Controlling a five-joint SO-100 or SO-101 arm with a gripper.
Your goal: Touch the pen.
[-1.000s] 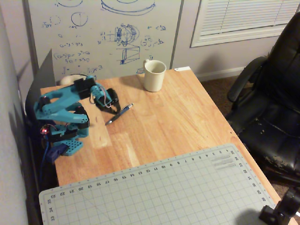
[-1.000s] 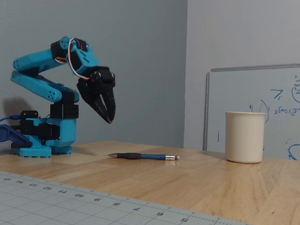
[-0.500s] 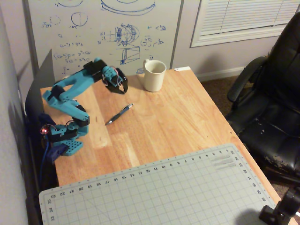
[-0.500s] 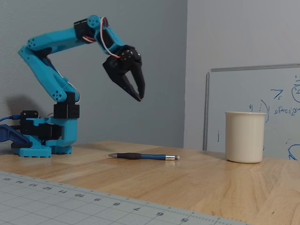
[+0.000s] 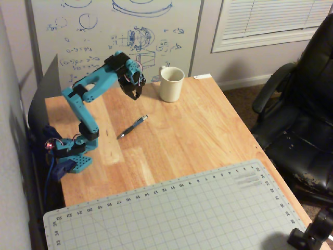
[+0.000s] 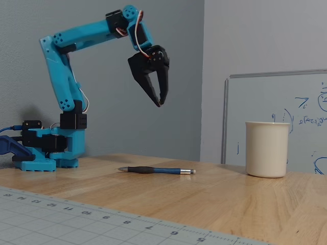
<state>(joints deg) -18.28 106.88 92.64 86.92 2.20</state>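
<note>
Fixed view: the blue arm (image 6: 61, 71) stands tall, bends at the top and points its gripper (image 6: 159, 103) down, high above the table (image 6: 230, 199). The black fingers sit a little apart at the tips, with nothing between them. The pen (image 6: 156, 170) lies flat on the table, well below the gripper, left of the mug (image 6: 266, 149). In the overhead view the pen (image 5: 132, 126) is thin and blurry, and the gripper (image 5: 135, 95) is too small to read.

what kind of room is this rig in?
Probably a home office or study: whiteboard covered in sketches, black office chair, window blinds, and a cutting mat on the wooden desk.
</note>
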